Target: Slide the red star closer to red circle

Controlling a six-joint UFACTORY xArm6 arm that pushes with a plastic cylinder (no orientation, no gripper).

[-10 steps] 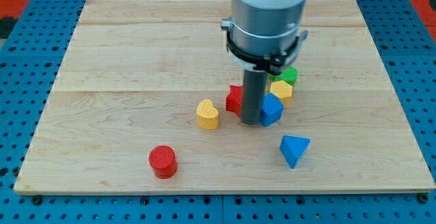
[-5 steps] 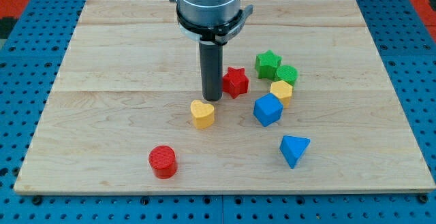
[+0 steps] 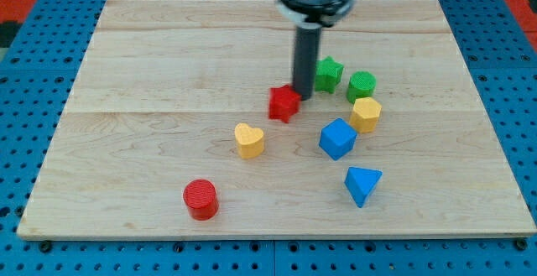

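Observation:
The red star lies near the middle of the wooden board. The red circle lies near the view's bottom left, well apart from the star. My tip is at the star's upper right side, touching it or nearly so, between the star and the green star.
A yellow heart lies between the red star and the red circle. A green circle, a yellow hexagon, a blue cube and a blue triangle lie on the view's right.
My tip moved from the red star's left to its upper right side. The red star shifted slightly left and down. The blue cube, yellow hexagon and green circle sit a little further right.

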